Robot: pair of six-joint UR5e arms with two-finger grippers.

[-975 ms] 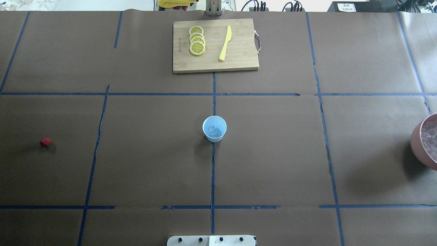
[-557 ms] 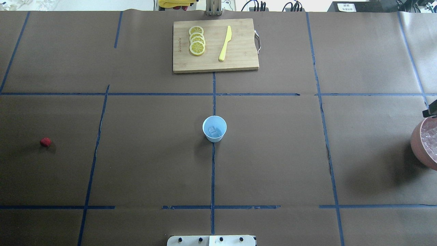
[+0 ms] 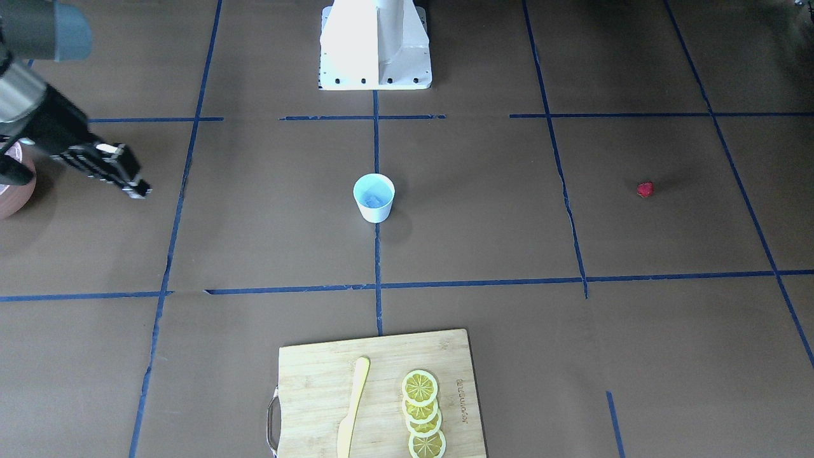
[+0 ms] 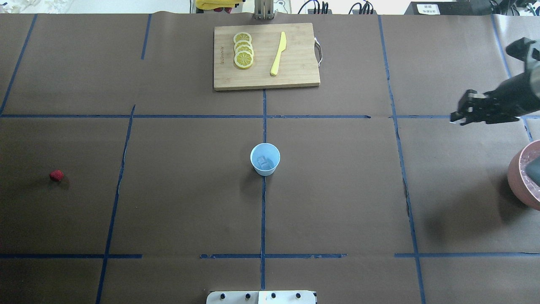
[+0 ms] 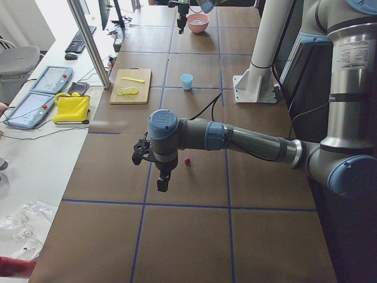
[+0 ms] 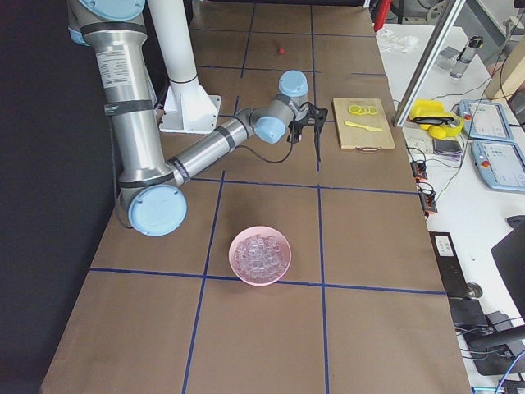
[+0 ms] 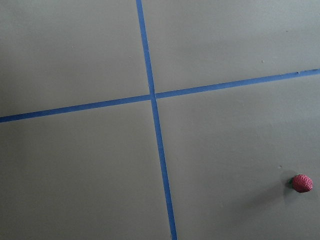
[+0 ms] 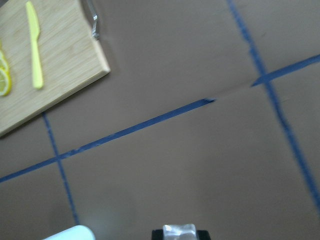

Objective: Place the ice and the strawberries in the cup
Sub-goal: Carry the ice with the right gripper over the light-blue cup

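The white cup [image 4: 265, 159] with a pale blue inside stands at the table's centre, with a clear ice cube [image 4: 263, 161] in it. The red strawberry [image 4: 56, 175] lies far left on the table and shows in the left wrist view [image 7: 302, 183]. My right gripper [image 4: 457, 118] hovers far right of the cup, short of the bowl. In the right wrist view it is shut on a clear ice cube [image 8: 180, 231]. My left gripper [image 5: 161, 186] shows only in the exterior left view, above the table near the strawberry [image 5: 187, 161]. I cannot tell whether it is open or shut.
A pinkish-brown bowl [image 4: 512, 177] holding several ice cubes [image 6: 260, 253] sits at the right edge. A wooden cutting board [image 4: 295, 76] with lemon slices [image 4: 243, 50] and a yellow knife [image 4: 278, 53] lies at the far middle. Blue tape lines cross the brown table cover.
My right arm has come into the overhead view from the right edge. Its gripper has moved left and away from over the bowl.
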